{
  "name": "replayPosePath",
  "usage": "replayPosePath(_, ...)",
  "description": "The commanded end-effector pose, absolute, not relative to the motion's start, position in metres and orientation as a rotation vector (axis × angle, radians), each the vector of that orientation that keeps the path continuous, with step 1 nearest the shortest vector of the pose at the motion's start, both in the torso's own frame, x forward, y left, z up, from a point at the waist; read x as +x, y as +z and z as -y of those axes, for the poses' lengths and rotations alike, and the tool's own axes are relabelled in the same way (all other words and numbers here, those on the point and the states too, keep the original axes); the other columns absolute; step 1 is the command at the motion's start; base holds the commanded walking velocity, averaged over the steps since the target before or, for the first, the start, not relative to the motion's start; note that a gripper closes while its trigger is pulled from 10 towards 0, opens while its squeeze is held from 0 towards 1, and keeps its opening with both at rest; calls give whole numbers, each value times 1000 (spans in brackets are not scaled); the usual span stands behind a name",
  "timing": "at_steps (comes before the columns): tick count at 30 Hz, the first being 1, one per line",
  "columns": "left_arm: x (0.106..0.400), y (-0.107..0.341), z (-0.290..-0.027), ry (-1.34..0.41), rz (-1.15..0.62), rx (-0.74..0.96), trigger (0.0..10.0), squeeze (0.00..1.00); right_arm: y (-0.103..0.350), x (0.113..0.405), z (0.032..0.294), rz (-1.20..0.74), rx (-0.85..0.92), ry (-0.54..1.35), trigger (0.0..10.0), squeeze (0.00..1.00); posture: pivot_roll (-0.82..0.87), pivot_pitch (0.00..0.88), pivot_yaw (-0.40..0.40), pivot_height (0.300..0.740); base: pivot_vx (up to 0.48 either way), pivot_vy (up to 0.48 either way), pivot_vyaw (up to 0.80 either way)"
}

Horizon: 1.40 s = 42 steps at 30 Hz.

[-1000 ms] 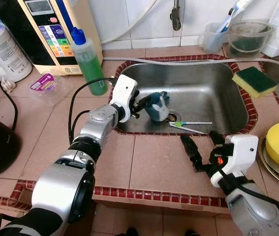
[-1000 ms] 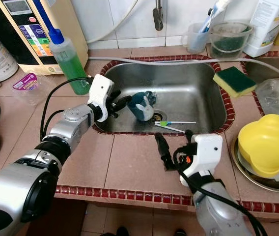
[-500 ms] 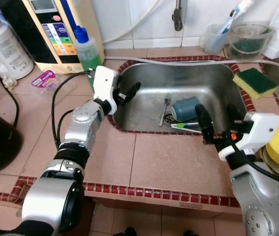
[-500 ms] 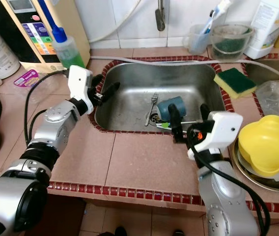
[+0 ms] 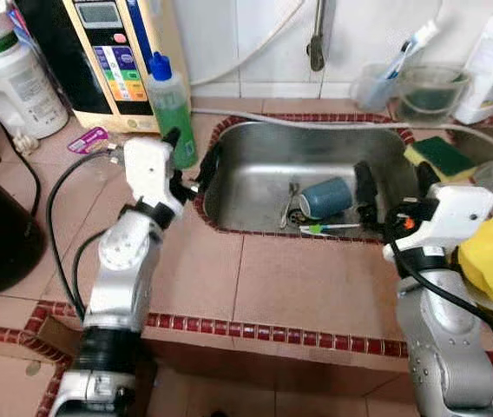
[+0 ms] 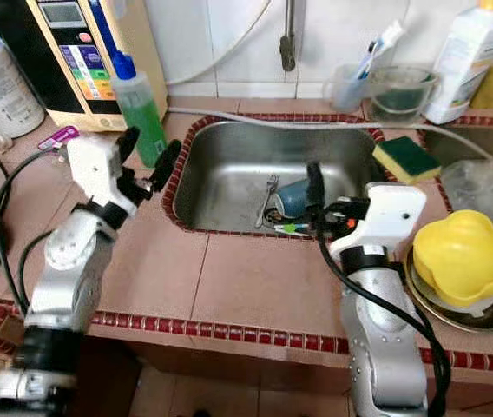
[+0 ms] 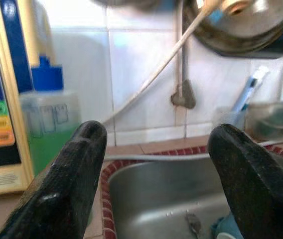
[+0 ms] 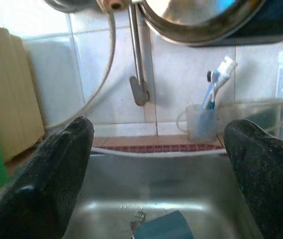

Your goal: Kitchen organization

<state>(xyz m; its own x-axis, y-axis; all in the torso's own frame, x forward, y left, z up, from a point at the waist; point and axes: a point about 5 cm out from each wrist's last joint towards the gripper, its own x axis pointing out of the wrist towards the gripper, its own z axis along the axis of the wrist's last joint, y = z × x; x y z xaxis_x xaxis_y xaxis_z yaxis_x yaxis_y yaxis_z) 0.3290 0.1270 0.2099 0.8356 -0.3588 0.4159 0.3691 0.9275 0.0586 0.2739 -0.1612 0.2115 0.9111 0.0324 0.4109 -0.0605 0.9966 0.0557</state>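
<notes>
Sink [image 5: 255,165]: set into the tiled counter [image 5: 299,287], below the faucet [image 5: 316,39] on the back wall.
In the sink: a cup [image 5: 326,197] is laid on its side near the drain, a fork [image 5: 290,200] just to its left, a toothbrush [image 5: 333,228] before it along the front wall.
Left of the sink: a soap bottle [image 5: 170,109] is stood at the rim, a water purifier [image 5: 121,52] behind it, a large jug [image 5: 10,74] further left.
Behind the sink, right: a cup with toothbrushes [image 5: 375,82] is placed beside a clear container [image 5: 429,87].
Right rim: a sponge [image 5: 442,156] is laid.
Far right: a bowl [image 6: 463,261] is set upright on a metal plate [image 6: 429,300].
Left gripper [image 5: 190,156]: held over the sink's left rim.
Right gripper [image 5: 394,187]: held over the sink's right front corner.
</notes>
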Motion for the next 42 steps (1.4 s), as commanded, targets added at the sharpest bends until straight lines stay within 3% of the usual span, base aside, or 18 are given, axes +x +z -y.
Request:
replayPosePath(1,323,215,-127,-391,452,3,10000,0,210,277,158,425,60,52,10000,0,-165,69,77,740,0,0,0)
replayPosePath(18,315,220,-132,-361,456,3,10000,0,209,290,162,448,-38,51,10000,0,-146,51,57,740,0,0,0)
replayPosePath(42,315,224,-129,-374,451,-19,10000,0,206,290,164,443,-53,48,10000,0,-149,79,57,740,0,-450,0)
